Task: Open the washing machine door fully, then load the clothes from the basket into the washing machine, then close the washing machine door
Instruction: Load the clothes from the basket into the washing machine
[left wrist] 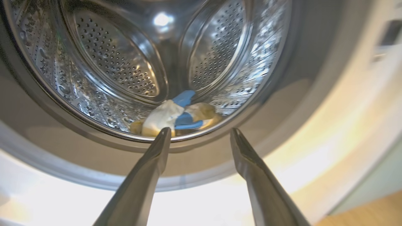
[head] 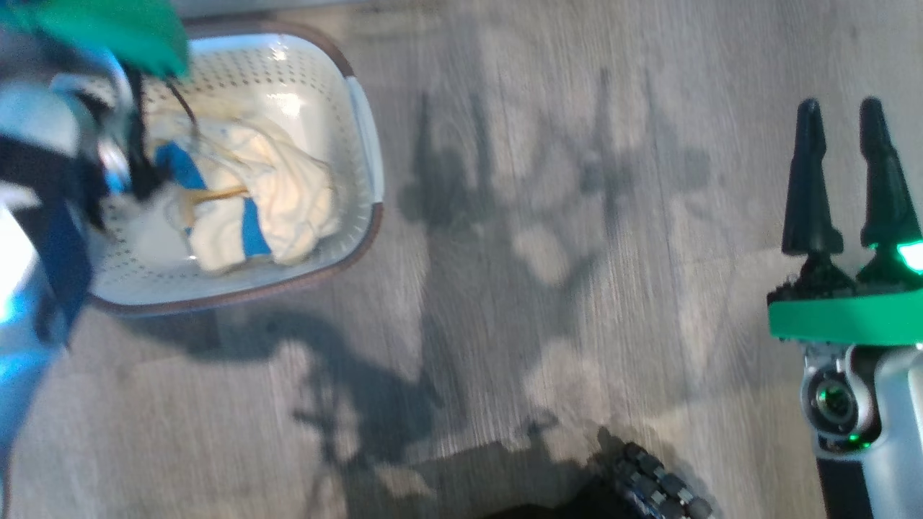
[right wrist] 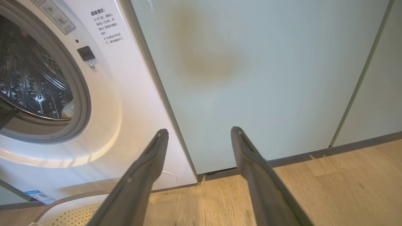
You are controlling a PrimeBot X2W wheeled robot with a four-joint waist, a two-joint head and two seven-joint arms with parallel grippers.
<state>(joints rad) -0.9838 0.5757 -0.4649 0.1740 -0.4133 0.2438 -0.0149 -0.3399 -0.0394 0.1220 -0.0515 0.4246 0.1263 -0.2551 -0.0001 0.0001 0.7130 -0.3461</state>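
Crumpled cream-and-blue clothes (left wrist: 166,116) lie in the washing machine's (right wrist: 125,103) perforated steel drum (left wrist: 110,56); more heap in the holed white basket (head: 317,79). Left gripper (left wrist: 200,130) and right gripper (right wrist: 199,130) gape, empty

left gripper (left wrist: 200,130) jaws wide apart, empty. right gripper (head: 840,103) also spread, empty, its 2 fingers (head: 807,187) pointing up the head view, green wrist band (head: 844,321) and pale forearm (head: 894,432) below them. left arm (head: 43,216) blurred.
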